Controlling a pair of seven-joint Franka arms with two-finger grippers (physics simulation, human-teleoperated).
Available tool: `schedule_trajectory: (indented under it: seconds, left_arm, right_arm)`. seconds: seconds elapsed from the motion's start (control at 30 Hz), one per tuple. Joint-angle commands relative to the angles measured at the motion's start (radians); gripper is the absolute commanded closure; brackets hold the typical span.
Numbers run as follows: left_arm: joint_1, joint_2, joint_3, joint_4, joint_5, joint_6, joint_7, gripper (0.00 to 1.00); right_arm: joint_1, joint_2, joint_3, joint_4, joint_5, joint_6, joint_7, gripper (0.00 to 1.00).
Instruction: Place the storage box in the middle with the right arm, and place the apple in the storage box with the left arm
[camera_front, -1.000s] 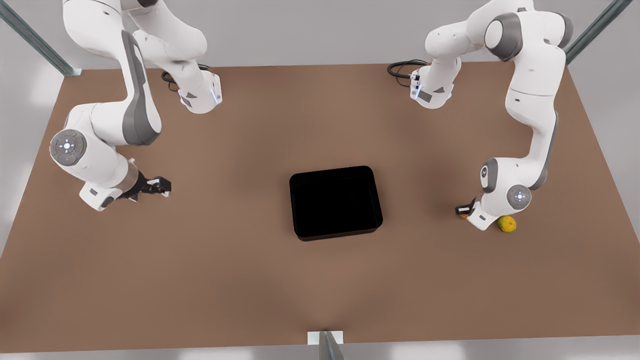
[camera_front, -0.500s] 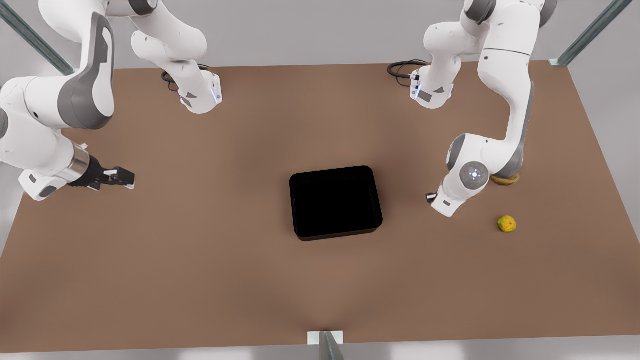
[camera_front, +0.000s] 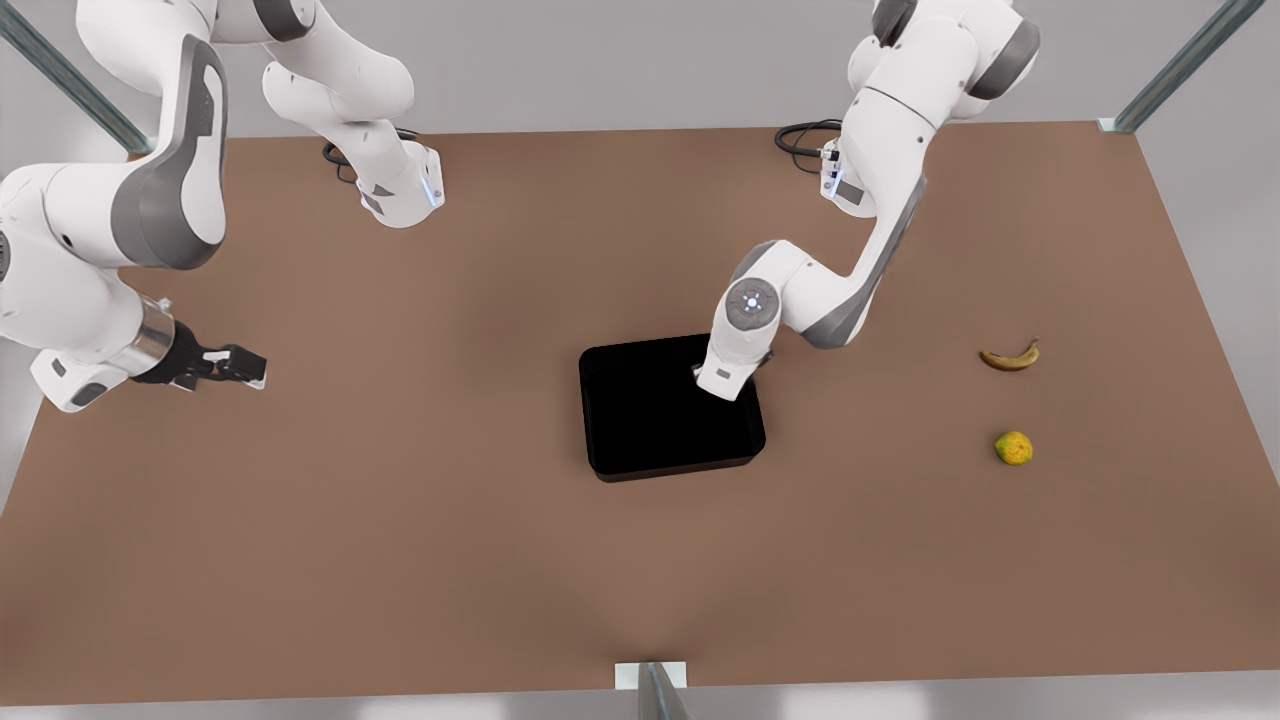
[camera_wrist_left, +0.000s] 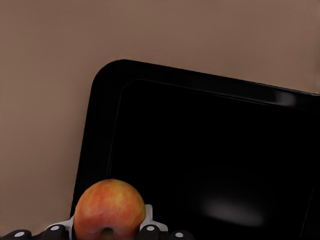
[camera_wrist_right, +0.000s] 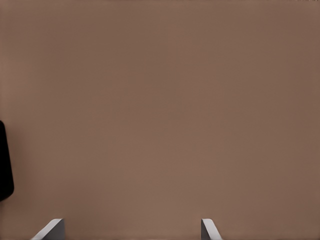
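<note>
I am holding the apple in my left fingers, hanging over the storage box near one corner, at the table's middle. My right fingers are waiting open, well apart.

High front view facing down on the table, wrist views close, all sharing the storage box.
</note>
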Motion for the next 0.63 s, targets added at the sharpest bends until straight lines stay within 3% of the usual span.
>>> schedule_trajectory:
  seconds: [0.0, 0.07, 0.1, 0.27, 0.37, 0.43, 0.47, 0.6]
  left_arm:
    - [-0.006, 0.012, 0.0, 0.004, -0.033, 0.011, -0.001, 0.42]
    - [-0.029, 0.04, 0.0, 0.012, -0.033, 0.058, -0.041, 0.42]
    - [-0.029, 0.04, 0.0, 0.013, -0.028, 0.058, -0.039, 0.02]
    - [-0.019, 0.019, 0.002, 0.015, -0.027, 0.044, -0.032, 0.0]
    - [0.136, -0.195, 0.012, 0.055, -0.034, -0.241, 0.345, 0.0]
    - [0.203, -0.348, 0.1, 0.111, -0.034, -0.399, 0.638, 0.0]
    - [0.229, -0.362, 0.147, 0.223, -0.068, -0.502, 0.748, 0.0]
    - [0.228, -0.451, 0.17, 0.25, -0.091, -0.559, 0.818, 0.0]
  right_arm:
    - [0.004, 0.0, 0.0, 0.0, 0.0, 0.0, 0.001, 0.0]
    - [0.007, 0.003, 0.002, 0.0, 0.0, 0.002, 0.001, 0.0]
    - [0.007, 0.008, 0.002, -0.002, 0.002, 0.003, 0.001, 0.0]
    - [0.013, 0.008, 0.005, 0.0, -0.004, 0.017, 0.003, 0.0]
    - [0.002, 0.003, 0.005, 0.0, -0.011, 0.019, 0.001, 0.0]
    - [0.007, 0.001, 0.003, 0.002, -0.011, 0.019, 0.001, 0.0]
    - [0.007, 0.0, 0.005, 0.002, -0.011, 0.016, 0.001, 0.0]
    - [0.007, 0.001, 0.003, 0.002, -0.008, 0.017, 0.0, 0.0]
